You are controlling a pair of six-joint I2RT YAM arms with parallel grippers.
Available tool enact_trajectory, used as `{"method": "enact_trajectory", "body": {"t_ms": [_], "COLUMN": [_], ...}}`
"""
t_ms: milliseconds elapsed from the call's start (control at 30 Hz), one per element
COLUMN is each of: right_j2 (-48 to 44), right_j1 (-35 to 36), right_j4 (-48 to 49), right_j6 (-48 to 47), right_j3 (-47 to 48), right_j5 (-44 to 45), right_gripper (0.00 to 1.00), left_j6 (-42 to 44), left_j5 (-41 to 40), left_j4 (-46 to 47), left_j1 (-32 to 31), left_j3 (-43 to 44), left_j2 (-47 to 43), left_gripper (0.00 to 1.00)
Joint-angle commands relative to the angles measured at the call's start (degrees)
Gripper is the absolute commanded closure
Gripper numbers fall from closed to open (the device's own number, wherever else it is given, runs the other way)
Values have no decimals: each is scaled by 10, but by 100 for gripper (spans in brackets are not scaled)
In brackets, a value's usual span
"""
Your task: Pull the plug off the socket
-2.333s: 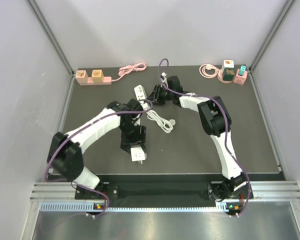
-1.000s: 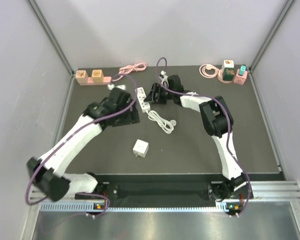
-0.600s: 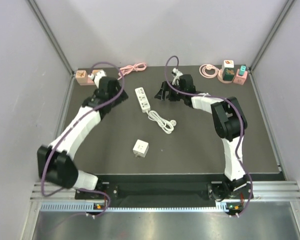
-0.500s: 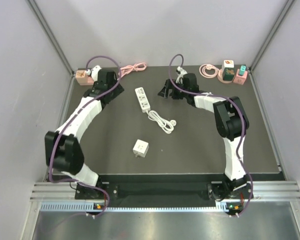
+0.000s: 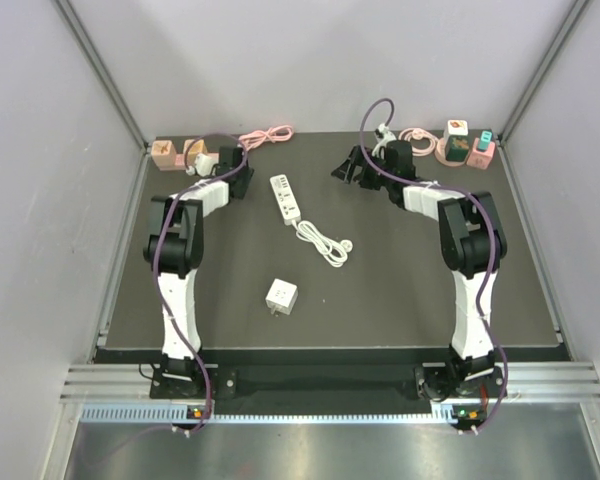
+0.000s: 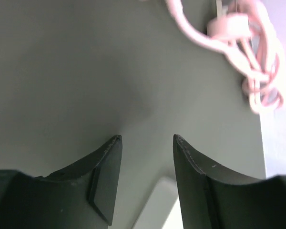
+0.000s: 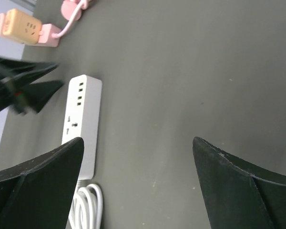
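The white plug (image 5: 281,296), a small cube, lies loose on the dark mat near the front, apart from the socket. The socket, a white power strip (image 5: 285,198) (image 7: 81,124), lies mid-table with its coiled white cable (image 5: 325,243). My left gripper (image 5: 238,165) (image 6: 146,138) hovers at the back left, left of the strip, open with nothing between its fingers. My right gripper (image 5: 348,165) (image 7: 138,139) hovers at the back, right of the strip, open wide and empty.
A pink power strip with two orange plugs (image 5: 185,152) (image 7: 24,26) and a pink cable (image 5: 265,138) (image 6: 257,62) lie at the back left. A pink socket with plugs (image 5: 465,145) and a pink cable coil (image 5: 415,138) sit at the back right. Grey walls enclose the mat.
The left gripper let go of the plug at the front and swung to the back left. The right gripper left the strip, opened wider and moved right. Plug and strip lie still.
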Motion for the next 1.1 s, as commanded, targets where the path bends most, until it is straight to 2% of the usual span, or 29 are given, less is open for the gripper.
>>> {"method": "enact_trajectory", "body": {"t_ms": [0, 67, 167, 267, 467, 633, 833, 867, 900, 967, 1067], "right_j2": [0, 6, 8, 10, 10, 16, 25, 25, 25, 26, 24], "right_j1": [0, 0, 0, 0, 0, 0, 4, 4, 6, 8, 12], "right_j4": [54, 56, 60, 64, 65, 64, 45, 41, 38, 32, 20], "right_j6": [21, 28, 33, 36, 38, 40, 36, 33, 32, 25, 15], "right_j3": [12, 18, 20, 20, 20, 27, 42, 44, 45, 49, 54], "right_j5": [-26, -30, -32, -34, -36, -35, -33, -31, -31, -26, -22], "right_gripper": [5, 5, 5, 5, 5, 5, 4, 4, 4, 4, 4], "left_j6": [-49, -51, -64, -89, -117, -100, -78, -69, -65, -56, -20], "left_j5": [-76, -90, -116, -126, -150, -142, -120, -120, -114, -110, -71], "left_j4": [69, 85, 55, 52, 40, 24, 51, 53, 54, 59, 97], "left_j1": [2, 5, 8, 16, 27, 32, 36, 35, 36, 36, 36], "left_j3": [69, 79, 129, 148, 176, 231, 232, 226, 221, 203, 171], "left_j2": [31, 51, 86, 109, 147, 181, 201, 200, 200, 195, 182], "left_gripper": [47, 46, 36, 34, 34, 39, 58, 72, 83, 98, 100]}}
